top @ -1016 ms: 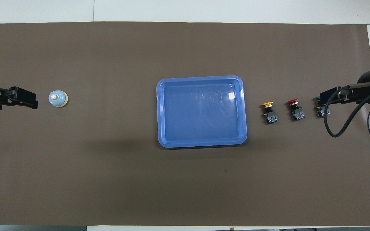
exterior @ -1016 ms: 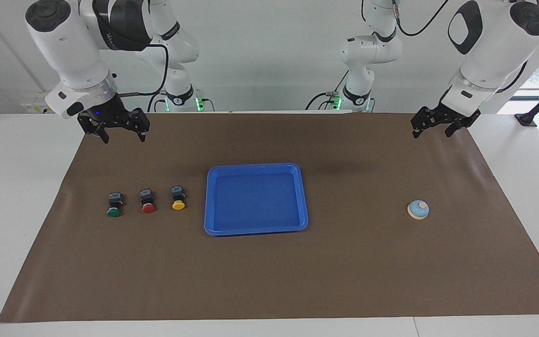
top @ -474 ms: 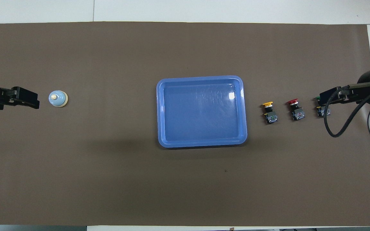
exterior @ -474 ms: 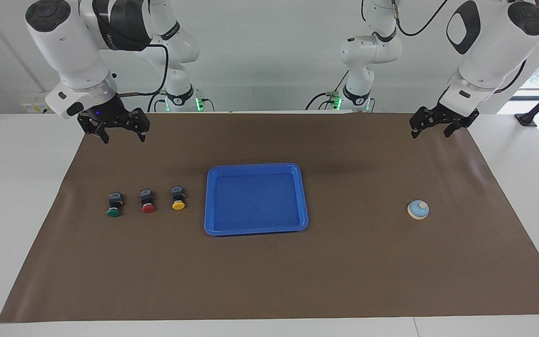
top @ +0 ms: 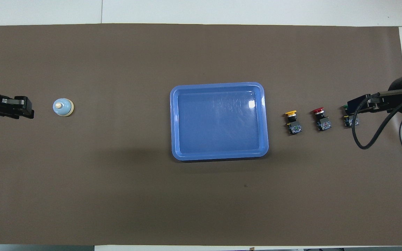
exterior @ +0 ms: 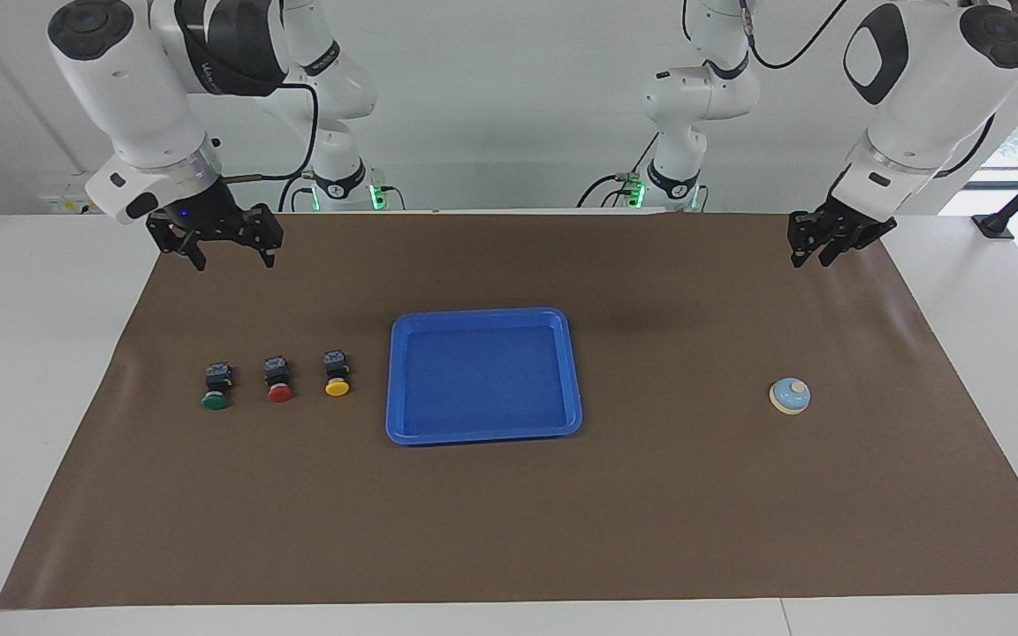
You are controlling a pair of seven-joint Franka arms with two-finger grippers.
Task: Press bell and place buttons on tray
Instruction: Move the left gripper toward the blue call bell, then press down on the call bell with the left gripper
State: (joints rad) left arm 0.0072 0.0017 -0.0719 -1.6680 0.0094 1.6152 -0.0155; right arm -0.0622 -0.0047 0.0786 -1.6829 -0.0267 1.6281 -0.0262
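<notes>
Facing view
Left end effector (exterior: 820, 252): raised over the brown mat (exterior: 650, 512) on the counter; released or clenched, cannot tell.
Bell (exterior: 790, 396): on the mat, well apart from the left end effector.
Right end effector (exterior: 235, 261): released, fingers spread, grasping nothing, raised over the mat.
Buttons: green button (exterior: 215, 389), red button (exterior: 279, 382) and yellow button (exterior: 337, 375) in a row, clear of the right end effector.
Tray (exterior: 483, 314): between yellow button and bell.

Overhead view
Left end effector (top: 24, 108): tip points at the bell (top: 62, 107).
Right end effector (top: 356, 104): partly covers the green button (top: 351, 121).
Tray (top: 218, 84): holds nothing.
</notes>
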